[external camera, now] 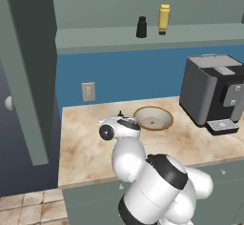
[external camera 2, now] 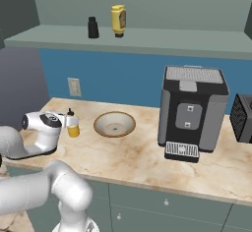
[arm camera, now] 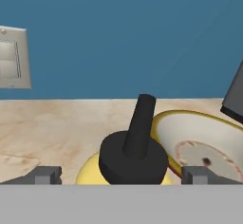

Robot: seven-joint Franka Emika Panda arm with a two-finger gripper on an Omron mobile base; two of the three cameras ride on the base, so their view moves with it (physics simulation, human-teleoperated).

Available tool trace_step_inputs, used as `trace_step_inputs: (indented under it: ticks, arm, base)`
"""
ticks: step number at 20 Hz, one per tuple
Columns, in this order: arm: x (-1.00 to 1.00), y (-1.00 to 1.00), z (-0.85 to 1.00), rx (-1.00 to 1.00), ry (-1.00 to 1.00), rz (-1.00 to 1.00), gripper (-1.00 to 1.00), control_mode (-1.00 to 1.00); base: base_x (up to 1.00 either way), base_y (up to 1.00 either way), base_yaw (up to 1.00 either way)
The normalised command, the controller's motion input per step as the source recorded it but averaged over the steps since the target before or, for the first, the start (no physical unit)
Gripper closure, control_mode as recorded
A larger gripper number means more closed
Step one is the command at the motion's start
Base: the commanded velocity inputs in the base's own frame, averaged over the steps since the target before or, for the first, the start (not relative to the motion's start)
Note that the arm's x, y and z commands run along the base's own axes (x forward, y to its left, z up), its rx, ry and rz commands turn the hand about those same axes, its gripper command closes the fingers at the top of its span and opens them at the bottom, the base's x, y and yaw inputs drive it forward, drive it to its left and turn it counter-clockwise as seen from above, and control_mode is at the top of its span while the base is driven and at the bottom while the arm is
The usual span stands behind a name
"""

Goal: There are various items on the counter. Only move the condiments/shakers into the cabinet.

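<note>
A yellow squeeze bottle [external camera 2: 73, 128] with a black pointed nozzle [arm camera: 138, 133] is seen standing upright on the marbled bench [external camera 2: 142, 162], just left of a shallow round white bowl [external camera 2: 114, 124]. The end effector [arm camera: 121, 174] is held level around the bottle, its two finger tips [arm camera: 46, 174] spread wide on either side of the black cap and not closed on it; the bottle is flanked rather than gripped, and no contact can be made out. In the left base view the bottle is almost wholly hidden behind the white wrist, with only the nozzle tip [external camera: 120, 113] showing. Two other containers are seen on the long shelf of the wall cabinet [external camera 2: 147, 42] above: a small black shaker [external camera 2: 93, 28] and, just to its right, a labelled yellow bottle [external camera 2: 118, 19], both upright and slightly apart. A big black coffee machine [external camera 2: 193, 110] is placed on the bench to the right of the bowl. A wall outlet plate [external camera 2: 74, 86] is set in the blue backsplash behind the bottle. The tall cabinet door [external camera: 26, 66] is seen swung open at the left.
</note>
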Motion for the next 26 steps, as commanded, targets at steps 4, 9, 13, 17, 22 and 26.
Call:
trace_step_inputs:
  ticks: [4, 9, 13, 17, 22, 26]
  arm:
    - [0.18, 0.00, -0.22, -0.02, 0.03, 0.00, -1.00, -1.00]
    - [0.16, 0.00, -0.19, -0.01, 0.05, 0.00, -1.00, -1.00]
    - [0.04, 0.00, 0.00, 0.00, 0.00, 0.00, 1.00, -1.00]
    - [0.00, 0.00, 0.00, 0.00, 0.00, 0.00, 1.00, -1.00]
    - [-0.05, 0.00, 0.31, 0.00, -0.03, 0.00, 1.00, -1.00]
    - [-0.21, -0.03, 1.00, 0.00, -0.01, 0.09, 1.00, -1.00]
  base:
    - [0.00, 0.00, 0.00]
    - [0.00, 0.00, 0.00]
    - [0.00, 0.00, 0.00]
    - [0.00, 0.00, 0.00]
    - [0.00, 0.00, 0.00]
    - [0.00, 0.00, 0.00]
